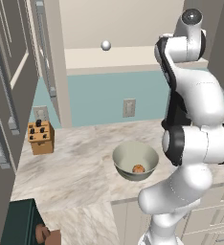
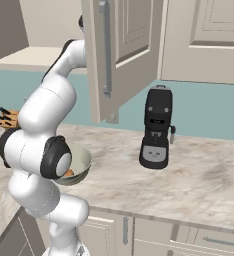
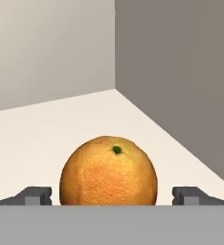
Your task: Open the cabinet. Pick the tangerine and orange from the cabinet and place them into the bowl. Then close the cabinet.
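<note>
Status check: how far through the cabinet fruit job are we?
Done: the wide beige wall cabinet is open, and one small orange fruit lies in the round pale grey-beige bowl. In hand: inside the cabinet, the pincer is open with its tips either side of the large round orange, not yet closed on it. Left: grasp it, drop it in the bowl, close the cabinet.

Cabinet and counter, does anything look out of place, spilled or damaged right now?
Nothing stands out. The cabinet door hangs open, an orange fruit sits on its shelf between the open gripper fingers, and the bowl sits upright holding one small fruit.
</note>
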Robot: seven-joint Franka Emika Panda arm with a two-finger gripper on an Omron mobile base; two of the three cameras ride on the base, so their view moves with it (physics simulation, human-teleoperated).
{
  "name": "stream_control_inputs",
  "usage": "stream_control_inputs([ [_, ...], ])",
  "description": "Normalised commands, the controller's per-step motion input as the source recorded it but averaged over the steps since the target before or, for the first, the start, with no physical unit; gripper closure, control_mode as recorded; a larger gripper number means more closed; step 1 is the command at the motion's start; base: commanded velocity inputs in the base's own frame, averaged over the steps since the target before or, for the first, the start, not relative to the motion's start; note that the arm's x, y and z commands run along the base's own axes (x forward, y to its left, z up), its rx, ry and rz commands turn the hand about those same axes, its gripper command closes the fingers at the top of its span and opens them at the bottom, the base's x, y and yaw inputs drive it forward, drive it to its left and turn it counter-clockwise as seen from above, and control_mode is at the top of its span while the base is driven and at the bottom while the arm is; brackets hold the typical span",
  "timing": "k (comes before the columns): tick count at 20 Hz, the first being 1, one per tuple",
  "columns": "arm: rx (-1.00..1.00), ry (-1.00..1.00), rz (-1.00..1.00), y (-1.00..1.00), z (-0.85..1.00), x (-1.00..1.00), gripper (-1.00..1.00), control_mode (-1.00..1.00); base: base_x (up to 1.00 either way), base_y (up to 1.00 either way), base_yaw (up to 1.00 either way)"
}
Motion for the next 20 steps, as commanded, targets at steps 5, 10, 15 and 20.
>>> stream_control_inputs([
  [5, -0.02, 0.00, 0.00, 0.00, -0.24, 0.25, -1.00, -1.00, 0.00, 0.00, 0.00],
  [10, -0.05, 0.00, 0.00, 0.00, -0.28, 0.27, 1.00, -1.00, 0.00, 0.00, 0.00],
  [15, 0.00, 0.00, 0.00, 0.00, -0.01, -0.03, 1.00, -1.00, 0.00, 0.00, 0.00],
  [20, 0.02, 0.01, 0.03, 0.14, -0.02, -0.85, 1.00, -1.00, 0.00, 0.00, 0.00],
])
